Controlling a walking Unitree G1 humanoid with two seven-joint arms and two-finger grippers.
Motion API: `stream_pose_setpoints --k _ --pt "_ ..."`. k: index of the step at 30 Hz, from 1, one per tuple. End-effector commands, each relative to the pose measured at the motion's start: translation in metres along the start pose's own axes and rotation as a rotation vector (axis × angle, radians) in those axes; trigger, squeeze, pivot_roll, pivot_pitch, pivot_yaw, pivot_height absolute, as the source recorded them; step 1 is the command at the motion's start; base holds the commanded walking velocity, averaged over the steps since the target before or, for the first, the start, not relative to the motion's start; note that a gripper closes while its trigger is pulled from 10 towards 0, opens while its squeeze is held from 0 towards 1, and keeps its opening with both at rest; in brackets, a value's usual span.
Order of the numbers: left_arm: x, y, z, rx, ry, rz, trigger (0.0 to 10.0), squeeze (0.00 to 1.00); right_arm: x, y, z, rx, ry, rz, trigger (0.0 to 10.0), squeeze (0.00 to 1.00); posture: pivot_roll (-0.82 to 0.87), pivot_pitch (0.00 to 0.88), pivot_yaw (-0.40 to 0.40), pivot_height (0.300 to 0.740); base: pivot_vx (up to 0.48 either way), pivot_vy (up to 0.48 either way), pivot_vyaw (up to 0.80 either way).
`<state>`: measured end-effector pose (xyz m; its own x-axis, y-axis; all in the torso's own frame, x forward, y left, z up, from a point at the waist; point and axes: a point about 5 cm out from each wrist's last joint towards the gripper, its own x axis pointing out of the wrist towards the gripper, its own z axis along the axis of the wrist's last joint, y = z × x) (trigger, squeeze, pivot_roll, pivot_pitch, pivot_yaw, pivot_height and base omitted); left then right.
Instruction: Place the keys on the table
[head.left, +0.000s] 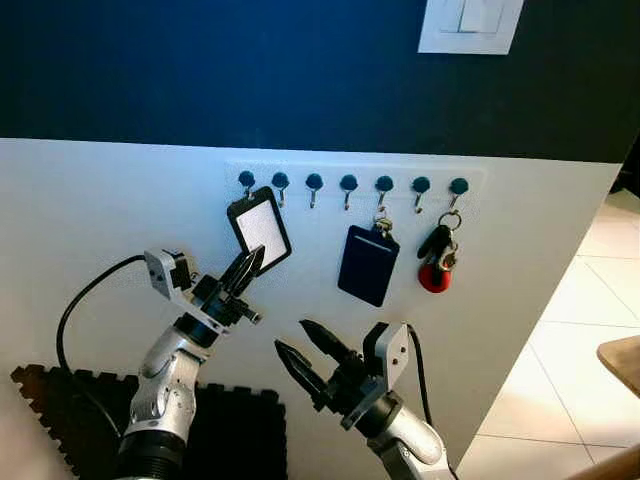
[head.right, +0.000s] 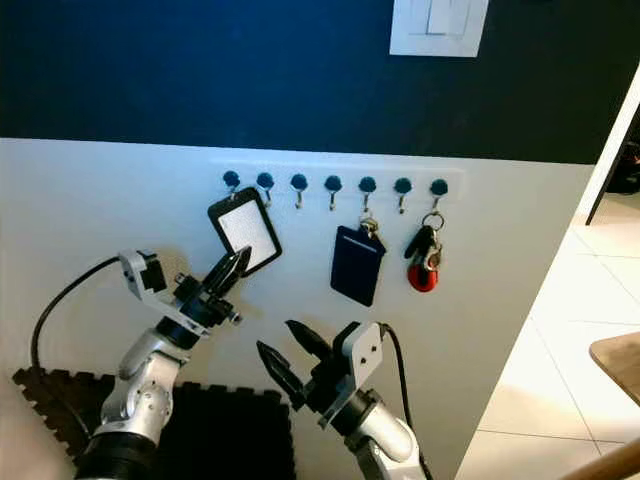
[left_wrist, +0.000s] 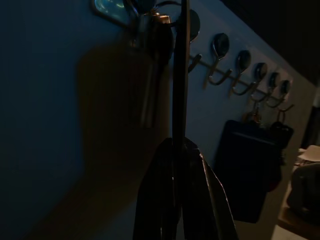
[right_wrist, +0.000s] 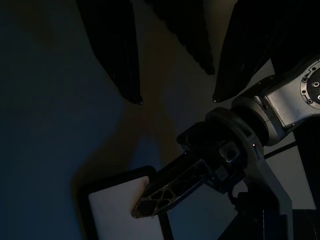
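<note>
You've got no readable txt, labels, nos. or signs here; the white card (head.left: 262, 229) on the hook rail looks blank.

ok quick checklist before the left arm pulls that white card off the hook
1. Left gripper shut on the white card holder: ok.
2. Card holder tilted, top near the hooks; freed from its hook: cannot tell.
3. Right gripper open, below, apart from the card holder: ok.
4. Dark card holder hanging untouched: ok.
5. Red-tagged keys on the far hook, not gripped: ok.
</note>
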<state>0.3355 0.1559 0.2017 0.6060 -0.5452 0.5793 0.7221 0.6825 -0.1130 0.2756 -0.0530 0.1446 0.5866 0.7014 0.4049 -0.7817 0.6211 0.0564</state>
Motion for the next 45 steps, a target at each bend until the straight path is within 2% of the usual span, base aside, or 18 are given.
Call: stream_pose_setpoints --k 1,4,9,24,29,35,40,45 --pt "0.0 -0.007 -0.001 -0.016 0.01 -0.049 0.0 0.0 0.001 0.002 0.002 -0.002 -0.003 0.014 10.0 0.0 0.03 0.072 0.006 0.74 0.0 0.0 0.0" --pt "-0.003 -0.012 -0.002 -0.028 0.05 -0.105 0.0 0.0 0.0 0.002 0.001 -0.004 0.001 0.015 10.0 0.0 0.03 0.072 0.006 0.74 0.0 0.0 0.0" --pt "-0.008 -0.015 -0.003 -0.033 0.066 -0.114 0.0 0.0 -0.001 0.003 0.0 -0.002 0.004 0.016 10.0 0.0 0.03 0.072 0.004 0.74 0.0 0.0 0.0" --pt "0.004 -0.01 0.019 -0.017 -0.012 -0.106 0.0 0.0 0.002 0.004 -0.001 -0.002 0.004 0.025 10.0 0.0 0.04 0.06 0.004 0.74 0.0 0.0 0.0" --pt "0.01 0.005 0.044 -0.022 -0.189 0.015 0.0 0.0 0.002 0.005 -0.001 -0.004 0.003 0.026 10.0 0.0 0.04 0.057 0.007 0.74 0.0 0.0 0.0" --pt "0.005 0.019 0.061 -0.026 -0.294 0.113 0.0 0.0 0.001 0.005 -0.003 -0.003 0.011 0.026 10.0 0.0 0.04 0.063 0.005 0.74 0.0 0.0 0.0" --pt "0.0 0.023 0.063 -0.024 -0.302 0.143 0.0 0.0 0.0 0.005 -0.003 -0.002 0.014 0.025 10.0 0.0 0.04 0.065 0.005 0.74 0.0 0.0 0.0" --pt "-0.018 0.035 0.05 0.017 -0.247 0.261 0.0 0.0 -0.001 0.005 -0.006 0.0 0.024 0.023 10.0 0.0 0.04 0.064 0.006 0.74 0.0 0.0 0.0"
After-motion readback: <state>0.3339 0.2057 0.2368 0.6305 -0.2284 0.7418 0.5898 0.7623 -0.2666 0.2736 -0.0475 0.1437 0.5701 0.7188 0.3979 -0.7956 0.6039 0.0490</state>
